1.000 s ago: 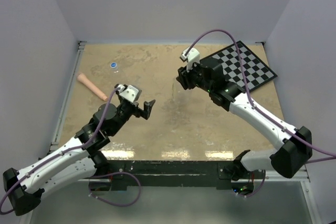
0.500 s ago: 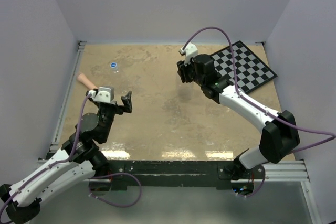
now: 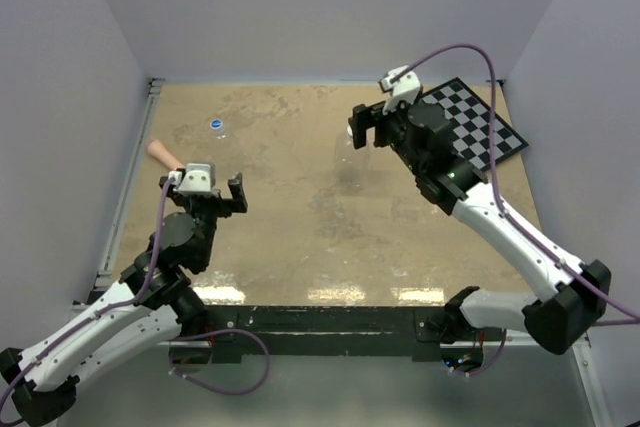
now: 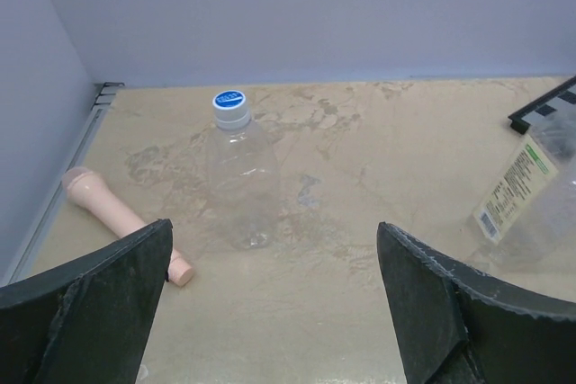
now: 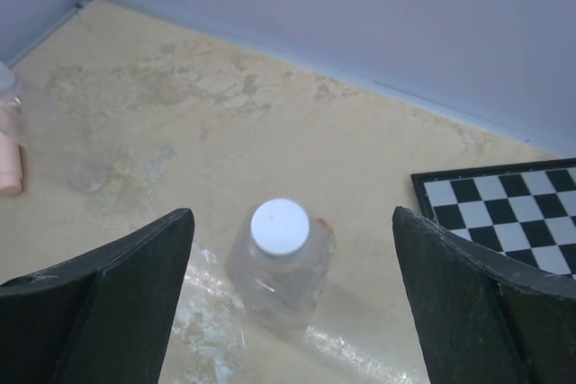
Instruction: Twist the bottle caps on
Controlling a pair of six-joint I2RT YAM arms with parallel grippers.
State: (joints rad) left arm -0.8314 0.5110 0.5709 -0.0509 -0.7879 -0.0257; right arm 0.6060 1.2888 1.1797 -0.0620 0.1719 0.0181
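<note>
My left tool [image 4: 274,225] and right tool [image 5: 290,215] gape wide, empty. The white cap [image 5: 280,226] sits on the wide bottle [image 5: 279,287] right of centre, the blue cap [image 4: 229,103] on the small bottle [image 4: 241,182] far left. I'd centre squarely over a cap before closing.

No readable text; just a blurred barcode label [image 4: 515,188] on one clear bottle [image 4: 556,222]

Clear glossy plastic bottle [image 4: 241,182], glossy mottled table [image 4: 342,312]
</note>
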